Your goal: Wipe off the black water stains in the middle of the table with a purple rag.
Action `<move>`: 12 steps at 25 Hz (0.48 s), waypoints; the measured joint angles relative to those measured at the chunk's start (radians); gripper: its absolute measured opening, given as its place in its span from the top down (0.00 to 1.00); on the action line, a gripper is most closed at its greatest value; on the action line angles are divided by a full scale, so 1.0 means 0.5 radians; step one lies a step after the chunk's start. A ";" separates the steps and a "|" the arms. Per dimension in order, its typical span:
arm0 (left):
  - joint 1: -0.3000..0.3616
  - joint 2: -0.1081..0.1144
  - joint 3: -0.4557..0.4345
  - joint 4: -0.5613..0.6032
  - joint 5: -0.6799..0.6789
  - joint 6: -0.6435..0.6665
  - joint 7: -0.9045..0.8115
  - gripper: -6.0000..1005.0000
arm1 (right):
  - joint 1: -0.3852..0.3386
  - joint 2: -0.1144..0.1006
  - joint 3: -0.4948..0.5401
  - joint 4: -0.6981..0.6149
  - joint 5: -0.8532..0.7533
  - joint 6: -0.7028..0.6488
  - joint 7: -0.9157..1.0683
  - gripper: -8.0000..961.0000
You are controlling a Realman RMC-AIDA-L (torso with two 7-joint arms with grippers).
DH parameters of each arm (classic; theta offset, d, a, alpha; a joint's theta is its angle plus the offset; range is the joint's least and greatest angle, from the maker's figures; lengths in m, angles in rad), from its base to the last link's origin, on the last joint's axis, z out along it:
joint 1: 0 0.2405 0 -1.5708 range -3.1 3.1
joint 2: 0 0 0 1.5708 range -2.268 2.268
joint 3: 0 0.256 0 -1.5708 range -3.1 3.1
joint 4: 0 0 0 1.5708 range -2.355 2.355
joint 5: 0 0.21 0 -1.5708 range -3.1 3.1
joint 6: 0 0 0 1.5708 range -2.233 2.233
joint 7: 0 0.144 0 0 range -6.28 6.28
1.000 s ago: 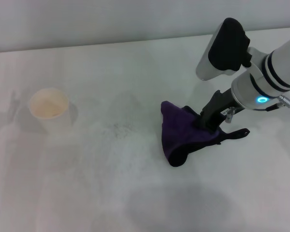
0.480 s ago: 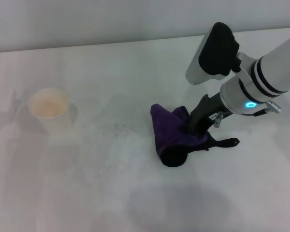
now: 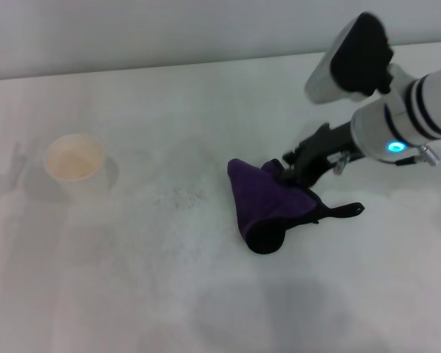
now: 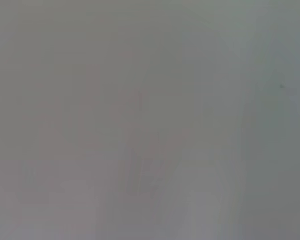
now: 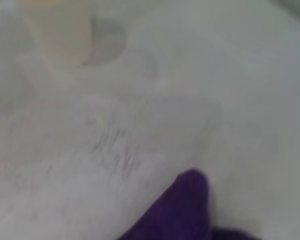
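Gripper (image 3: pixel 298 168) on purple rag (image 3: pixel 268 200)

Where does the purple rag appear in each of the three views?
Head view: the purple rag lies right of centre on the table, under the right gripper.
Left wrist view: not in it.
Right wrist view: a purple corner at the lower edge.
Shared landmark: the faint grey smudge.

White-grey table (image 3: pixel 132 294), purple rag (image 3: pixel 268 200) right of centre, paper cup (image 3: pixel 73 165) left, faint speckled smudge (image 3: pixel 185 196) between
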 joint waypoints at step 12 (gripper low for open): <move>0.000 0.003 0.000 -0.013 -0.050 0.001 0.000 0.11 | -0.315 -0.008 0.393 0.133 1.079 -0.531 -0.577 0.34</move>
